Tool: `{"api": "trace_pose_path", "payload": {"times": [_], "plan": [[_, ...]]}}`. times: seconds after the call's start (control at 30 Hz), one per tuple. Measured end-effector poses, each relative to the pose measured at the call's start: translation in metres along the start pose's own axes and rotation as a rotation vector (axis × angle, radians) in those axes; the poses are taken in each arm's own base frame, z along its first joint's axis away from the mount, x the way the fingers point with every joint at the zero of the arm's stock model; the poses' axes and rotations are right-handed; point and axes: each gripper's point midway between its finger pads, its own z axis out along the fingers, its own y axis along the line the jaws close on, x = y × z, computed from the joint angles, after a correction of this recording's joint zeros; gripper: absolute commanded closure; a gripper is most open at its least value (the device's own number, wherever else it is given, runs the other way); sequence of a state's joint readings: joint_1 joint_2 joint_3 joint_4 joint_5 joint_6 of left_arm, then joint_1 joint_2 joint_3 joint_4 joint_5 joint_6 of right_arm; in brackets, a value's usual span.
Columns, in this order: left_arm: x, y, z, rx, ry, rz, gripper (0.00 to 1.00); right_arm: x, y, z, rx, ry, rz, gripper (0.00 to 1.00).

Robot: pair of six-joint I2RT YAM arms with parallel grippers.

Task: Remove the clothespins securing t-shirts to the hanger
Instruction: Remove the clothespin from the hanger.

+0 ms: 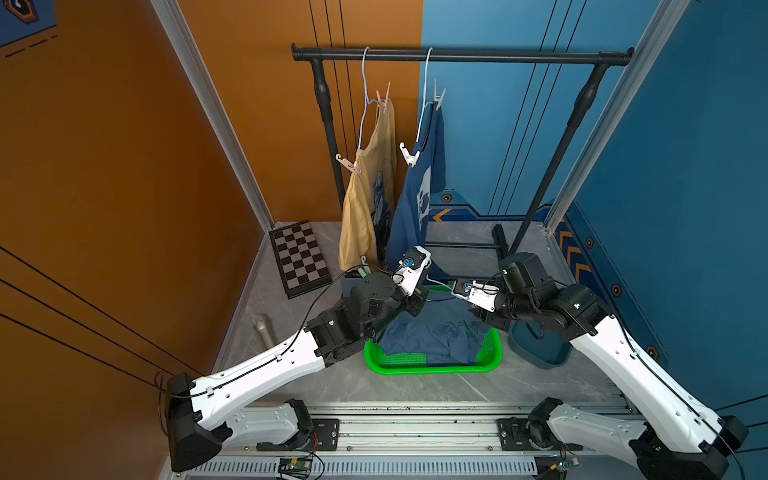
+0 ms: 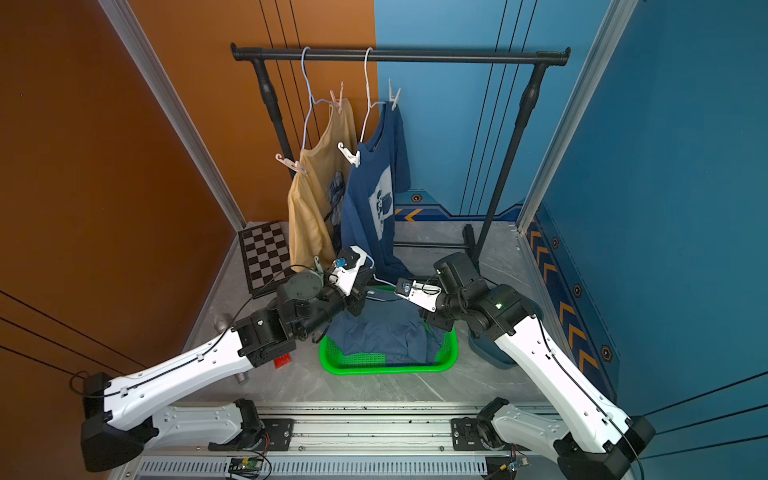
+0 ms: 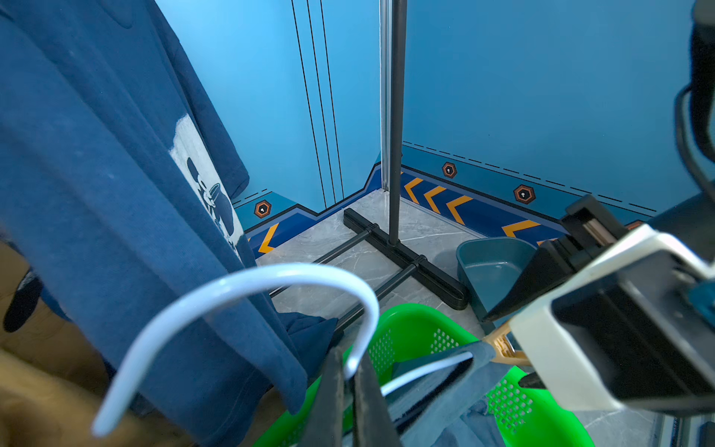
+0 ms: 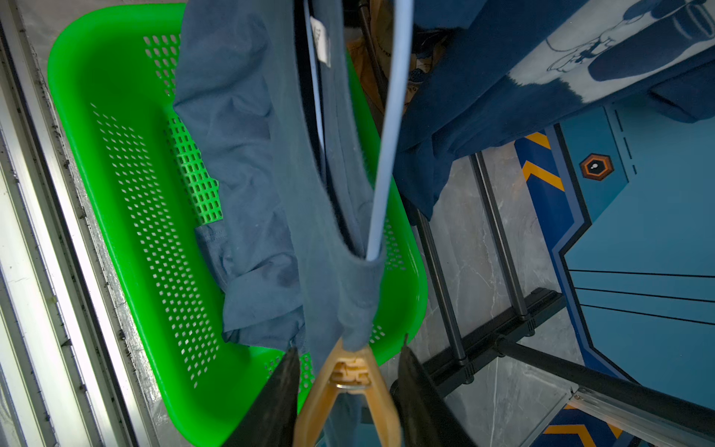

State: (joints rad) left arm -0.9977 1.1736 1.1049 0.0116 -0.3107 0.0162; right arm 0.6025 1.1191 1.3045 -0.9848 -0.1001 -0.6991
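Clamping pin: the yellow clothespin (image 4: 348, 381) is biting a fold of the slate-blue t-shirt (image 4: 240, 154) at the end of a white hanger (image 4: 387, 135).
Right pincer: the right gripper (image 4: 349, 348) is straddling that pin's handles, one finger lying close on each side; whether it is squeezing them, I cannot tell.
Left pincer: the left gripper (image 3: 349, 354) is clenching the hanger's wire just below its hook.
Slate shirt's place: it is draping from the hanger down into the green basket (image 4: 116, 193), between the two arms.
Other shirts: the pale yellow t-shirt (image 1: 365, 199) and the navy t-shirt (image 1: 419, 187) are hanging side by side from the black rail (image 1: 498, 57), behind the basket.
Their pins: a pinkish clothespin (image 1: 384, 93) and a pale clothespin (image 1: 348, 163) are holding the yellow one; an upper white clothespin (image 1: 439, 97) and a lower white clothespin (image 1: 409, 154) are holding the navy one.
Surroundings: a teal bin (image 3: 491, 267) is sitting just beside the basket; a chessboard (image 1: 299, 257) is lying near the orange wall.
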Motion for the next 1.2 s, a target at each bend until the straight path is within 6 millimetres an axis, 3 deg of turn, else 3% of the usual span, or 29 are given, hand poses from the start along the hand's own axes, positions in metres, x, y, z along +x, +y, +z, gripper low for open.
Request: {"api": "trace_pose_path", "payload": {"times": [0.4, 0.73, 1.2], "plan": [[0.0, -0.002, 0.0, 0.005, 0.0, -0.005, 1.0, 0.001, 0.001, -0.002, -0.008, 0.009, 0.001, 0.74], [0.0, -0.002, 0.0, 0.005, 0.0, -0.006, 1.0, 0.002, -0.004, -0.009, 0.011, 0.003, 0.012, 0.76], [0.007, -0.004, 0.006, 0.005, 0.02, -0.01, 1.0, 0.022, -0.033, -0.056, 0.182, -0.045, 0.119, 0.75]]}}
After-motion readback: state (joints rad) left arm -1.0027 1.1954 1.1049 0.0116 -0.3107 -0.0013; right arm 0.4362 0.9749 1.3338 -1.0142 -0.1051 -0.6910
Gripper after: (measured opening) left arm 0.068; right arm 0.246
